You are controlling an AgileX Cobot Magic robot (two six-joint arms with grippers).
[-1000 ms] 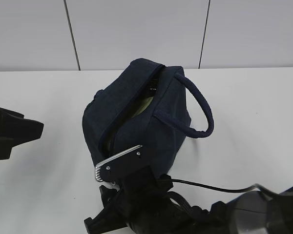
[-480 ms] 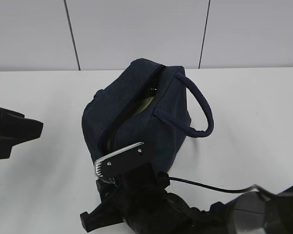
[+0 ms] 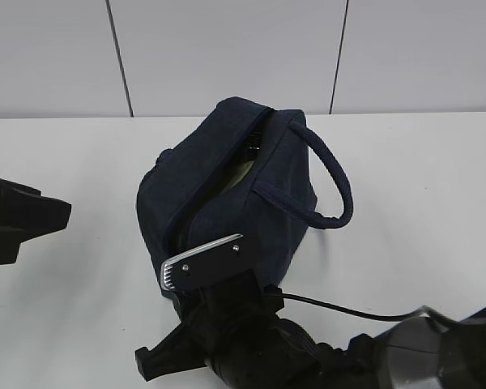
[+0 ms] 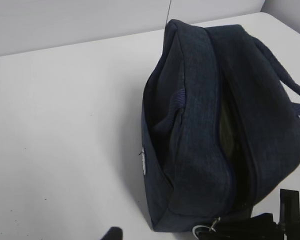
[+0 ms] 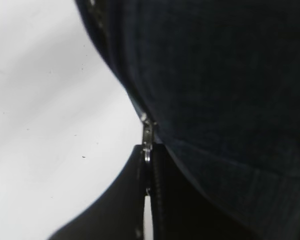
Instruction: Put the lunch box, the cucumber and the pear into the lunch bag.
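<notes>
The right hand [image 5: 147, 187] pinches the zipper pull [image 5: 147, 140] of the lunch bag [image 3: 235, 190].

lunch bag [image 3: 235, 190] mid table [image 3: 421, 186], R claw [image 3: 201, 263] in front

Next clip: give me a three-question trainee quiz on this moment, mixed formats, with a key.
1. True or false: the lunch bag is zipped fully shut.
2. Which gripper is at the zipper pull? A) left gripper B) right gripper C) neither
3. Fill in: the pale green thing seen through the bag's opening is most likely the ____.

Key
1. False. The zipper gapes along the top in the exterior and left wrist views.
2. B. In the right wrist view the right gripper has its fingers closed together on the metal pull at the bag's near end; the left gripper hovers apart above the table.
3. lunch box. Only a sliver shows, so this is a judgement.
</notes>
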